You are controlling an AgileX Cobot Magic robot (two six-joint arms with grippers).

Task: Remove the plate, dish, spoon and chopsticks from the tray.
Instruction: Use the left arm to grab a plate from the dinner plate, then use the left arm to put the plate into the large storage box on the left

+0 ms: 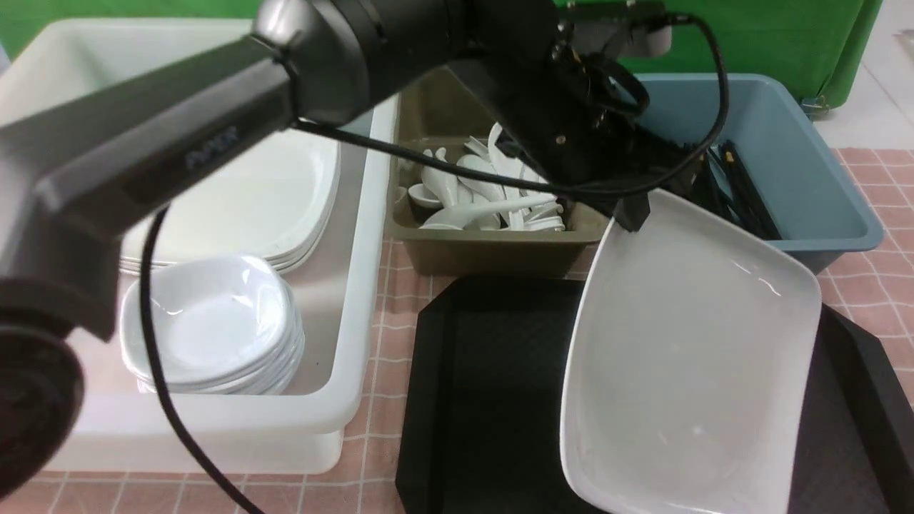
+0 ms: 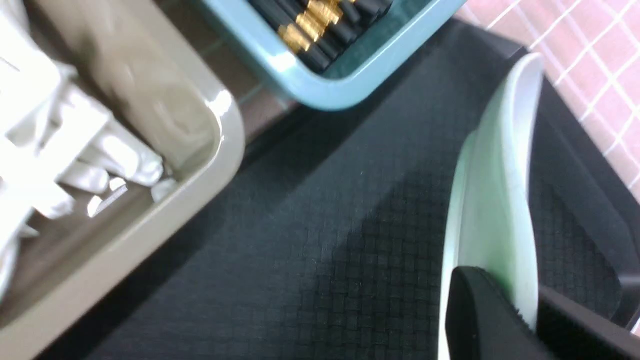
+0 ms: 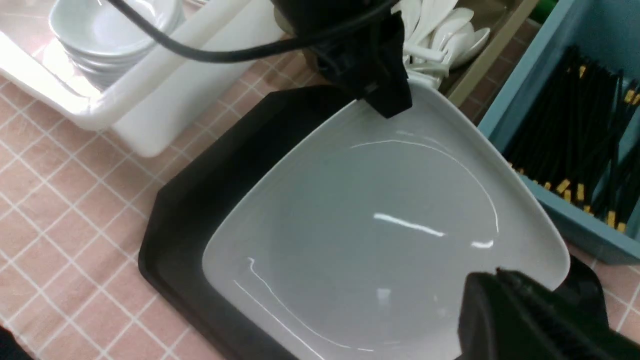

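The large white square plate hangs tilted over the black tray, with its far edge raised. My left gripper is shut on that far rim; in the left wrist view its fingers pinch the plate's edge above the tray. In the right wrist view the right gripper is shut by the plate's near corner, with nothing between its fingers. White spoons lie in the olive bin. Black chopsticks lie in the blue bin. Small dishes are stacked in the white bin.
The white bin stands left of the tray and also holds stacked large plates. The olive bin and the blue bin stand just behind the tray. A pink checked cloth covers the table.
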